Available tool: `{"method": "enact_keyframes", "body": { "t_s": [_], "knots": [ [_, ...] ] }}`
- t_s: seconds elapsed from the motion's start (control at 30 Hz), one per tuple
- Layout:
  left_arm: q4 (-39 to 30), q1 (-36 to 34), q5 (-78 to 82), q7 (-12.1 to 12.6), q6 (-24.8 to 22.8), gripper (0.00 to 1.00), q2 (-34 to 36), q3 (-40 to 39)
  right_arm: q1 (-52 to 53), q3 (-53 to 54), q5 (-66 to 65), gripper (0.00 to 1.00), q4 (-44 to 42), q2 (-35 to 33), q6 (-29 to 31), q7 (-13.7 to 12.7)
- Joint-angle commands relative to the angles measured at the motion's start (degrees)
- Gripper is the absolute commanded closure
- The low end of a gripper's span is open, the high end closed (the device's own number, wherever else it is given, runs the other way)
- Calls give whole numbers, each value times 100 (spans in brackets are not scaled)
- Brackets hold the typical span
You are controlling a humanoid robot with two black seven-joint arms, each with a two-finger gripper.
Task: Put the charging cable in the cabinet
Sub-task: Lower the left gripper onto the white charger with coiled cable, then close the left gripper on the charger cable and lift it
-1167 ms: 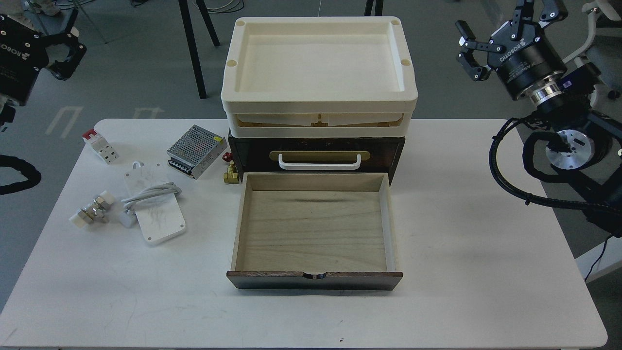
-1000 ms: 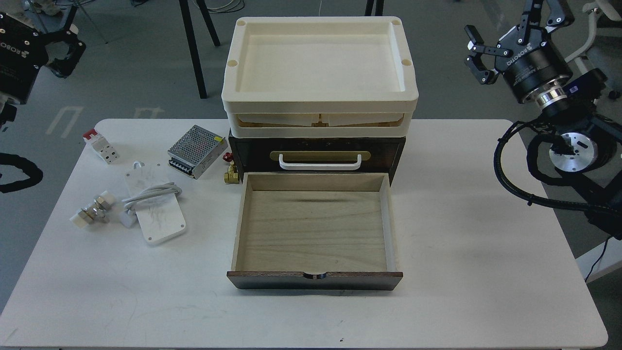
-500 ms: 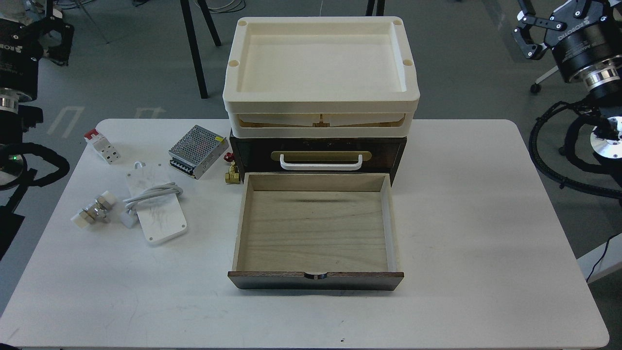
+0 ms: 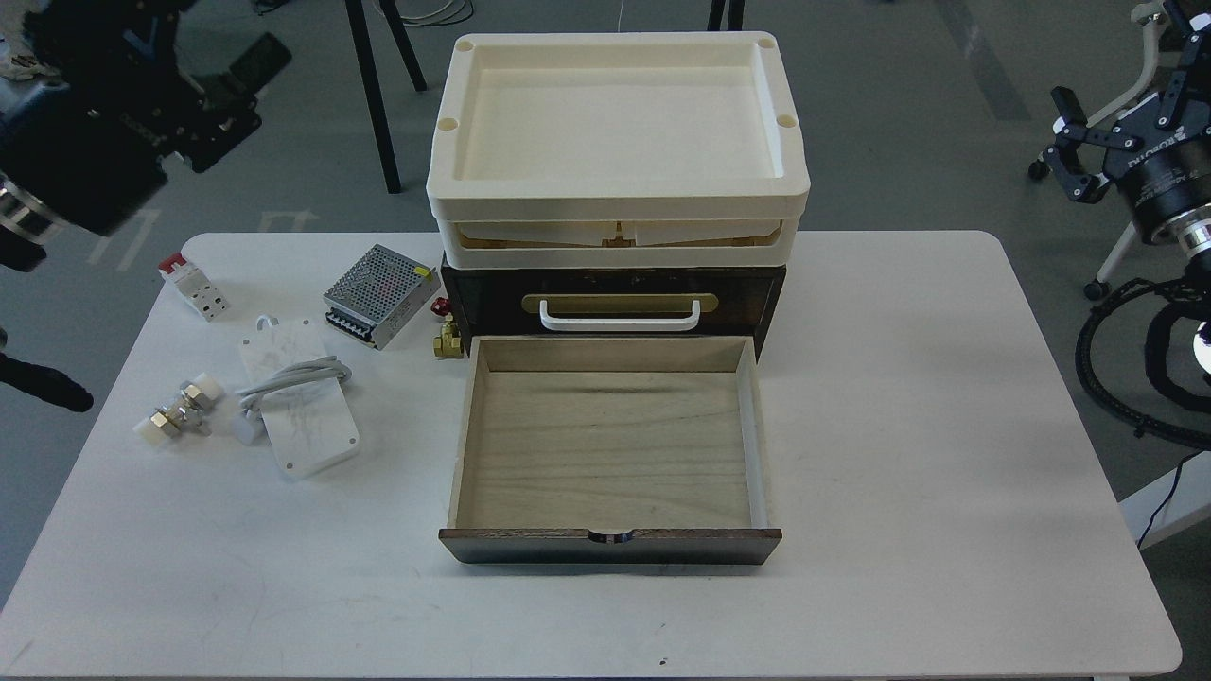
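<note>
While both arms stand off the desk (image 4: 880, 445), the charging cable (image 4: 305, 416) lies flat on its left part, well apart from the cabinet (image 4: 771, 288). Its grey cord crosses the white pad, with the small plug at the pad's left edge. Just left of it sits a white-and-metal fitting (image 4: 177, 413); a perforated metal box (image 4: 371, 281) lies behind it, near the cabinet's left side. The cabinet's lower drawer (image 4: 610, 547) is pulled fully out. A cream tray (image 4: 615, 203) rests on top. The left claw (image 4: 222, 90) hangs above the far left corner, blurred and dark; its state cannot be told. The right claw (image 4: 1112, 118) is at the right edge, fingers spread wide, holding nothing.
</note>
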Motion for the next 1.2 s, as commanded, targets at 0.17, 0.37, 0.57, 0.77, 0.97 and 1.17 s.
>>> {"method": "enact_keyframes", "body": {
  "t_s": [0.17, 0.37, 0.57, 0.77, 0.97, 1.17],
  "knots": [
    [1136, 167, 5686, -37, 2, 1, -72, 1098, -83, 30, 3, 0, 3, -68, 3, 0],
    [2386, -289, 5686, -37, 612, 1, -291, 1774, -110, 22, 3, 0, -6, -60, 3, 0],
    [2818, -536, 5686, -37, 1078, 1, -301, 1925, -127, 30, 3, 0, -15, -60, 3, 0],
    [3204, -677, 5686, -37, 1193, 5, -590, 2346, -145, 30, 3, 0, -23, -60, 3, 0],
    [3600, -712, 5686, -37, 1553, 13, -880, 2523, -206, 30, 3, 0, -41, -60, 3, 0],
    [3926, -862, 5686, -37, 1852, 32, -1004, 2725, -303, 30, 3, 0, -41, -60, -6, 0]
  ]
}}
